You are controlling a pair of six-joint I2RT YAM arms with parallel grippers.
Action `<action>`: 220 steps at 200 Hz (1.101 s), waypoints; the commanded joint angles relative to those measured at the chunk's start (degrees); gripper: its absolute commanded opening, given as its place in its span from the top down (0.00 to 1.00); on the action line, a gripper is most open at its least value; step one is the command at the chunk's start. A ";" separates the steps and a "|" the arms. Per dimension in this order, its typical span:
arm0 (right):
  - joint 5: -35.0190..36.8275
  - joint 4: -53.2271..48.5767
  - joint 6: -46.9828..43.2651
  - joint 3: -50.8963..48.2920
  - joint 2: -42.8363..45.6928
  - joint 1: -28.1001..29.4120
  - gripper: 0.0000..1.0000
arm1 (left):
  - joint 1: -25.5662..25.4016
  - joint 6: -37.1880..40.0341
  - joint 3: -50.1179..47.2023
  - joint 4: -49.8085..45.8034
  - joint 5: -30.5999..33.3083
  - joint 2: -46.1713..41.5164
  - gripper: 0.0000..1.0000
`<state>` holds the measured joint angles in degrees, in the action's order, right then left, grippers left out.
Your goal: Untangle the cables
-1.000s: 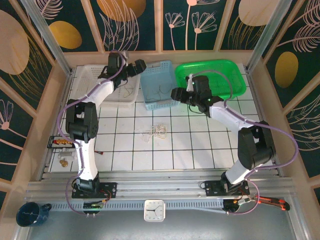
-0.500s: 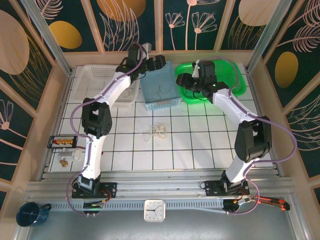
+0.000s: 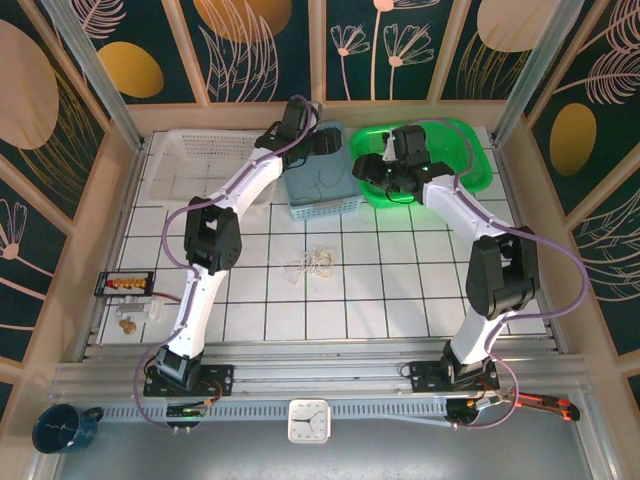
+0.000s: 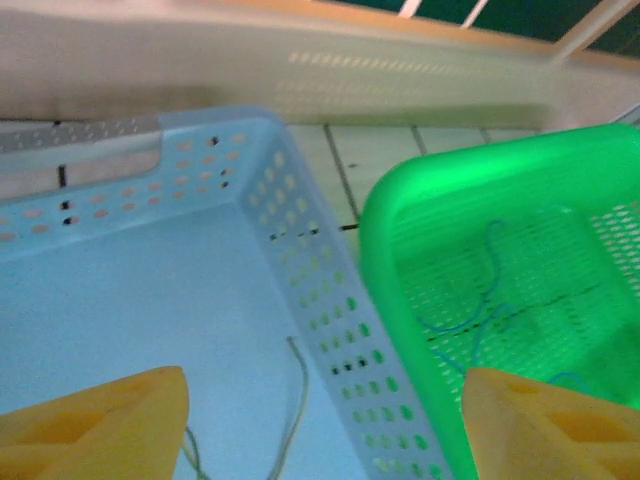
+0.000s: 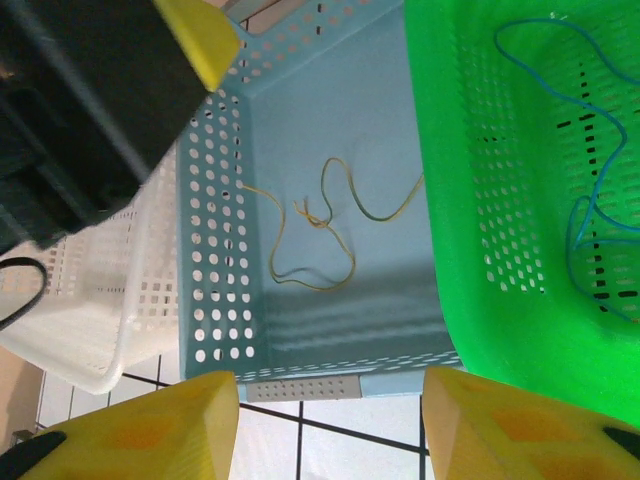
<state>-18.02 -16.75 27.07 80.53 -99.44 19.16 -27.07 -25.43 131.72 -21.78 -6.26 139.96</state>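
A small tangle of white and beige cables (image 3: pixel 312 262) lies on the tiled table, away from both arms. A yellowish cable (image 5: pixel 320 222) lies loose on the floor of the blue basket (image 3: pixel 325 210), and its end (image 4: pixel 296 400) also shows in the left wrist view. A thin blue cable (image 5: pixel 585 205) curls inside the green basket (image 3: pixel 472 152). My left gripper (image 3: pixel 325 140) hovers over the blue basket's far right corner, open, with nothing between its yellow fingers (image 4: pixel 100 420). My right gripper (image 3: pixel 368 172) hangs over the seam between the two baskets, open and empty (image 5: pixel 330 430).
A white basket (image 3: pixel 190 160) stands at the back left. A black terminal strip (image 3: pixel 125 284) with a red wire sits at the left edge. The two grippers are close together above the baskets; the left one's black body (image 5: pixel 90 110) shows in the right wrist view.
The left arm has swung right from the white basket to the blue basket's far corner. The right gripper has moved back toward the green basket's left rim.
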 commanded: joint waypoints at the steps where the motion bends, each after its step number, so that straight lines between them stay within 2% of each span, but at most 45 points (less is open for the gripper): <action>1: 0.55 -1.36 -1.43 1.14 1.32 -0.42 0.48 | -1.65 2.26 1.70 -5.29 4.46 1.85 0.30; 82: -2.06 -1.12 -2.54 0.06 3.18 -0.35 0.48 | -2.64 -0.41 2.50 -6.90 9.20 6.45 0.37; 142: -3.25 -0.18 -2.86 -2.05 5.06 -0.37 0.48 | -2.64 -0.32 14.44 -13.52 11.27 14.48 0.48; 163: -3.68 0.36 -2.65 -2.56 5.33 -0.33 0.48 | -2.64 -0.27 17.02 -15.61 12.02 16.31 0.48; 199: -4.21 0.83 -2.89 -3.09 5.23 -0.33 0.47 | -2.64 -0.76 16.73 -16.45 11.91 16.89 0.44; 220: -4.30 0.85 -2.83 -3.41 5.32 -0.22 0.47 | -2.64 -0.59 16.73 -16.40 11.84 17.33 0.45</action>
<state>-21.15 -16.97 25.36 78.24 -96.03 19.16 -29.65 -25.61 146.69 -35.79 5.04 155.57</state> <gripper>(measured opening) 0.526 0.557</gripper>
